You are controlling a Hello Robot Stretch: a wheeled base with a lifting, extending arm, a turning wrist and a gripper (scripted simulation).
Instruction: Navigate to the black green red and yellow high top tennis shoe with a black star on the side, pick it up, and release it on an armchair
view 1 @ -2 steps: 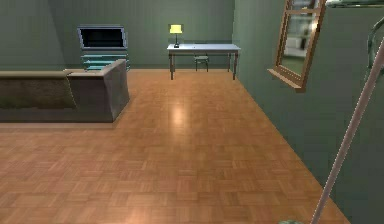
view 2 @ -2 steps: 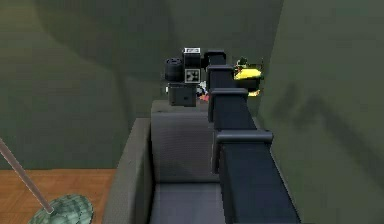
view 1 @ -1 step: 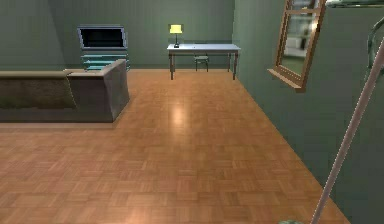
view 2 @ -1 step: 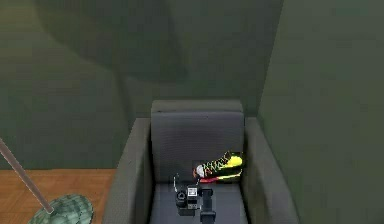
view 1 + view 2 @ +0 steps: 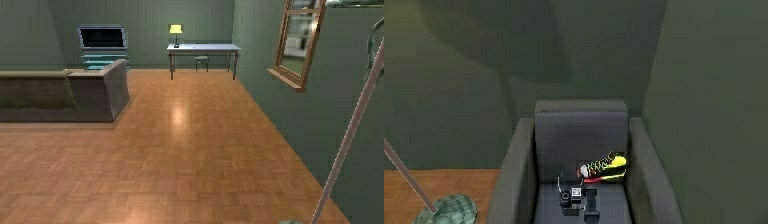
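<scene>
Just nxt to end effector: shoe on armchair.

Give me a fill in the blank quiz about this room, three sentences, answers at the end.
1. The black, green, red and yellow high-top shoe lies on the seat of a dark grey ____.
2. The small table lamp on the long grey desk has a ____ shade.
3. In the forward view, the black-screened television stands to the ____ of that desk.
Missing words: armchair; yellow; left.
</scene>
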